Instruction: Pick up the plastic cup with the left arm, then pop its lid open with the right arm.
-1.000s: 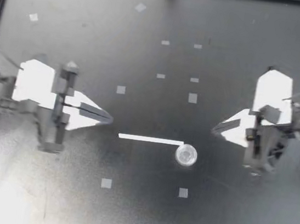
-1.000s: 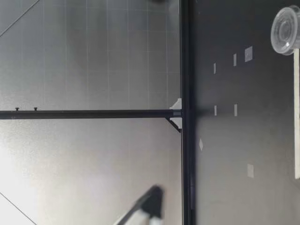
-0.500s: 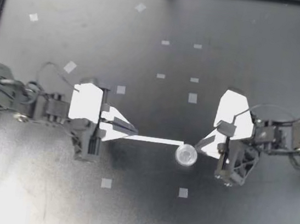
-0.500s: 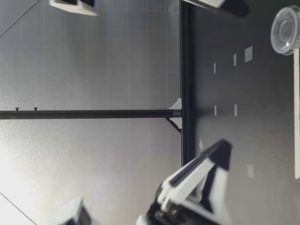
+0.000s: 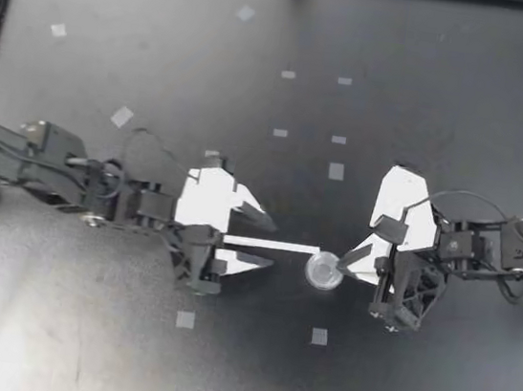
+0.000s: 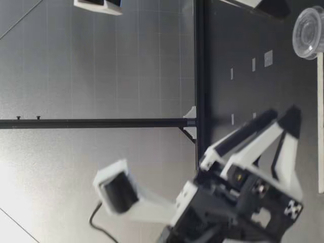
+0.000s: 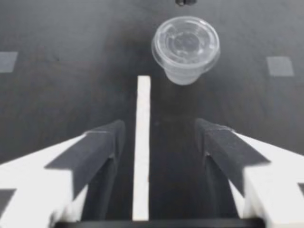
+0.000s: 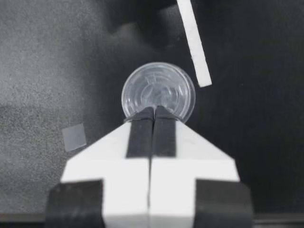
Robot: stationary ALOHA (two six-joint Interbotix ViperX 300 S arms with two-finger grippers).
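— Where is the cup (image 5: 324, 271)?
— Upright on the tabletop (image 5: 428, 102), right at the tips of my right gripper (image 5: 340, 262), which is pinched closed and empty.
— And the strip (image 5: 284, 246)?
— Flat, its long axis pointing from my left gripper (image 5: 271, 243) to the cup; that gripper gapes wide astride the strip's near end.

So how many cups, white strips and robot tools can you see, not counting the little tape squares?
Clear round plastic cup with a lid: 1
Long flat white strip: 1
Black and white two-fingered tools: 2, the left tool and the right tool
Total: 4
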